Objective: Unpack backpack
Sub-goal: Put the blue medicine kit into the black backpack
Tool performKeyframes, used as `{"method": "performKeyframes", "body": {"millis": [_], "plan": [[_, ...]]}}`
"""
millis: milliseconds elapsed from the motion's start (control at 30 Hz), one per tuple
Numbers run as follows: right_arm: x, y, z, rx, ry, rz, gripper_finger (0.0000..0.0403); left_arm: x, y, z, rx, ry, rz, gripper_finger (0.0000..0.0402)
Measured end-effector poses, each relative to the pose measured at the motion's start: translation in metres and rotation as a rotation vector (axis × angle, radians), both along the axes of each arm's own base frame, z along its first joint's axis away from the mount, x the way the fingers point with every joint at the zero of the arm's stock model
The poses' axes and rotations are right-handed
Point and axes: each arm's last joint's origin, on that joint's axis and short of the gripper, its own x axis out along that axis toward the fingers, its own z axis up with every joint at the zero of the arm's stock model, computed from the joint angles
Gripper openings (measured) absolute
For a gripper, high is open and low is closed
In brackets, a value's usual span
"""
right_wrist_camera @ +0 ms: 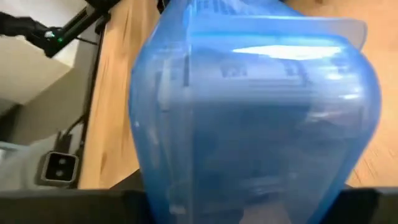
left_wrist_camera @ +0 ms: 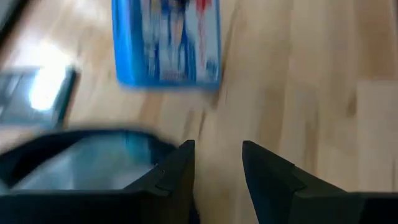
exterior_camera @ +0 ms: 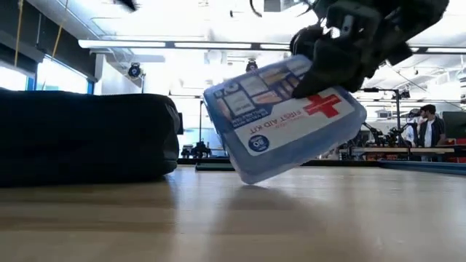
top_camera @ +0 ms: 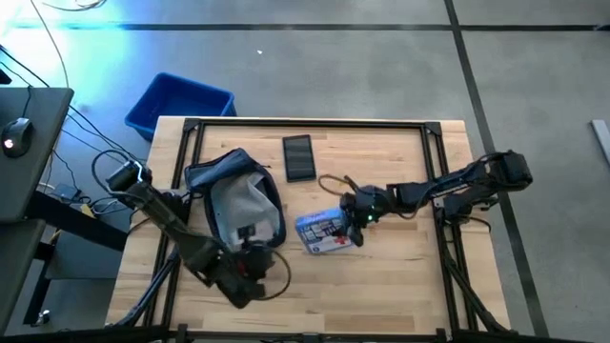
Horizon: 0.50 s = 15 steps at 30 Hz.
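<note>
closest to the low camera we see the first aid kit (exterior_camera: 285,120), a blue hard plastic case with a red cross. it is tilted, and only its lower corner touches the wooden worktop (exterior_camera: 233,218). the right end effector (exterior_camera: 342,54) grips its upper end from above, fingers closed on it. in the right wrist view the kit (right_wrist_camera: 249,118) fills almost the whole picture between the dark fingers.

from above, we see the right end effector (top_camera: 360,211) at the middle of the worktop (top_camera: 400,276), with the kit at its fingers, on the side toward the backpack. a thin dark cable loop (top_camera: 329,179) lies near it, toward the far edge.

the left end effector (top_camera: 250,265) is near the front edge of the worktop, just beside the near end of the backpack (top_camera: 238,205). in the left wrist view its two fingers (left_wrist_camera: 177,177) stand apart with bare wood between them, so they are parted and hold nothing; the backpack rim (left_wrist_camera: 81,140) lies just beside one finger.

the backpack lies on the left half of the worktop, unzipped, with pale grey lining showing. in the low view it (exterior_camera: 87,138) is a dark low shape, apart from the kit.

a black phone (top_camera: 298,157) lies flat near the far edge, beside the backpack. a blue plastic bin (top_camera: 178,105) stands on the floor beyond the far left corner. in the low view, people (exterior_camera: 429,127) stand far back in the room.
</note>
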Motion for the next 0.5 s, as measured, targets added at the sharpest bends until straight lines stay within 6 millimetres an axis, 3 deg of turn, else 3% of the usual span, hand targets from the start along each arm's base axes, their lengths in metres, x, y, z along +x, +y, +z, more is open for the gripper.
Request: {"method": "performKeyframes", "body": {"millis": [133,367,500], "plan": [[0.006,0.002,0.011,-0.068,-0.134,-0.116,0.0138,-0.016,0.014,-0.004,-0.007,0.087,0.151,0.0112],[0.009,0.003,0.026,-0.043,-0.256,-0.120,0.0138,-0.017,0.043,-0.049,0.034,0.226,0.262,0.0112],[0.004,0.009,0.039,-0.040,-0.317,-0.119,0.0138,-0.006,0.056,-0.080,0.010,0.174,0.216,0.0105]]}}
